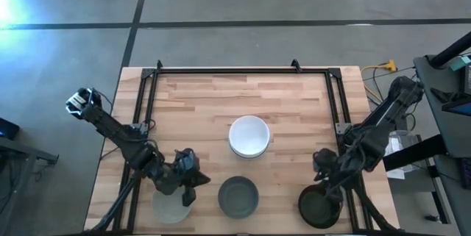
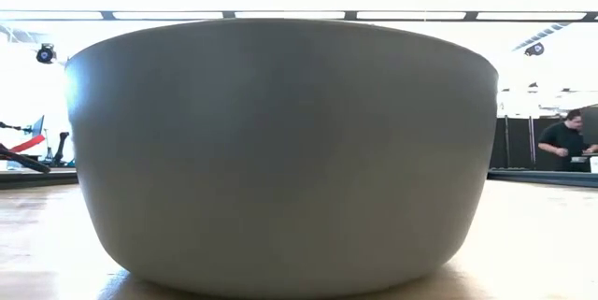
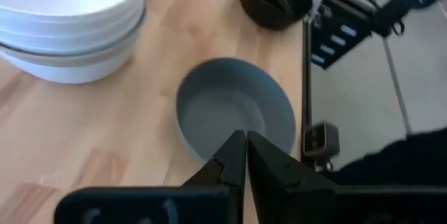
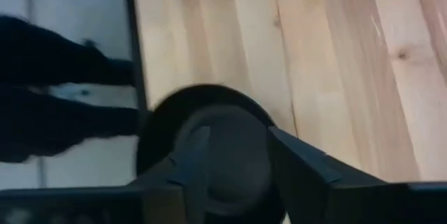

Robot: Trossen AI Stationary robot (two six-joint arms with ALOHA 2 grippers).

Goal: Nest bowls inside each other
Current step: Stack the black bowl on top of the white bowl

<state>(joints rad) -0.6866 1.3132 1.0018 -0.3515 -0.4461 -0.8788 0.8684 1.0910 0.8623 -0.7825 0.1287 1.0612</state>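
I see the white bowls point(image 1: 249, 136) stacked mid-table, grey bowl point(image 1: 238, 196) and black bowl point(image 1: 320, 206) along the near edge of the wooden table point(image 1: 191, 104). My right gripper point(image 4: 234, 158) hangs spread over black; left gripper point(image 3: 246, 155) pressed together. Beyond, a person point(image 2: 564, 139) stands.

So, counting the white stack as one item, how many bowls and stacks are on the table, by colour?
Stack of white bowls: 1 (how many bowls are in it cannot be told)
Grey bowl: 1
Black bowl: 1
Pale bowl: 1
Total: 4 items on the table
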